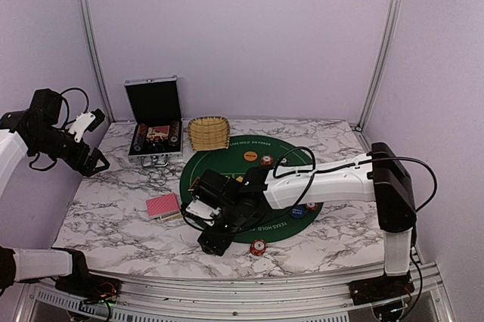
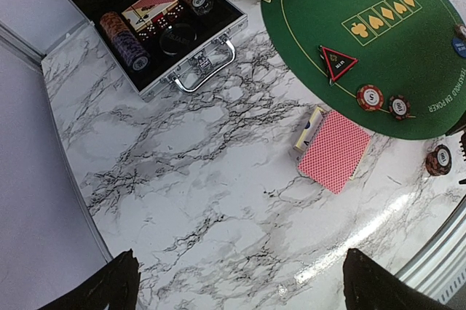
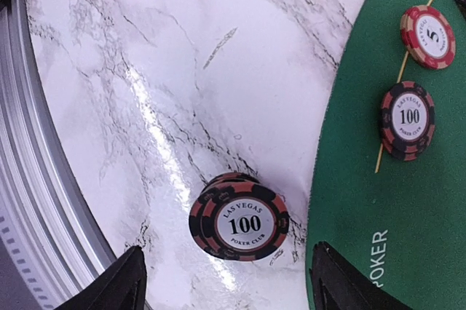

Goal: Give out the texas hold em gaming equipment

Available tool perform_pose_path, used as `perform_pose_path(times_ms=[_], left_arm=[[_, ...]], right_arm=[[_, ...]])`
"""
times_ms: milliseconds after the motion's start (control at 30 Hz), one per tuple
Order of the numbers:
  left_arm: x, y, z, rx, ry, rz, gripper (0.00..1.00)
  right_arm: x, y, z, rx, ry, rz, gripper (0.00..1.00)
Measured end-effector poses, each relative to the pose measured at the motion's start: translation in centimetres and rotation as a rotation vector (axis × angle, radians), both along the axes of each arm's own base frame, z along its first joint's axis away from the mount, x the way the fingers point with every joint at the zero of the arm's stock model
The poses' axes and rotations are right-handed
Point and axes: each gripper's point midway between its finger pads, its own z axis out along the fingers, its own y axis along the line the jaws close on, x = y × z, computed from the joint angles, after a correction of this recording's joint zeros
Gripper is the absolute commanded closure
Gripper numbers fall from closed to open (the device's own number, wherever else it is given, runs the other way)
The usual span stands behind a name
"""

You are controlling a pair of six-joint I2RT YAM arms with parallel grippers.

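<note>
**Right gripper** (image 3: 226, 255), lower centre of its wrist view: fingers spread wide, holding nothing. A stack of poker chips (image 3: 239, 217) lay between the fingertips and just ahead of them, touched by neither. The stack sat on the marble table (image 3: 145, 92), just beside the edge of the green mat (image 3: 378, 201) at lower right. The step in hand appeared to be setting out chips at a seat. The next move would call for bringing the open fingers down around the stack and closing on it. **Left gripper** (image 2: 237, 281): wide open, empty, well apart.
</note>
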Motion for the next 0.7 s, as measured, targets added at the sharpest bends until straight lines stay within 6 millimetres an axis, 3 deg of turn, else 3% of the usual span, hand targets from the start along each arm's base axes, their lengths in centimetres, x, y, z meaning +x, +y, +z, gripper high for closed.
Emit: perform_pose_path(times_ms=[500, 700], left_arm=[[-0.1, 0.0, 0.1, 0.000, 0.002, 0.000, 0.01], [-0.1, 0.0, 0.1, 0.000, 0.002, 0.000, 0.01]], right_arm=[[-0.1, 0.5, -2.9, -0.040, 0.028, 0.005, 0.39], [0.0, 0.7, -2.7, -0.035, 0.025, 0.006, 0.47]])
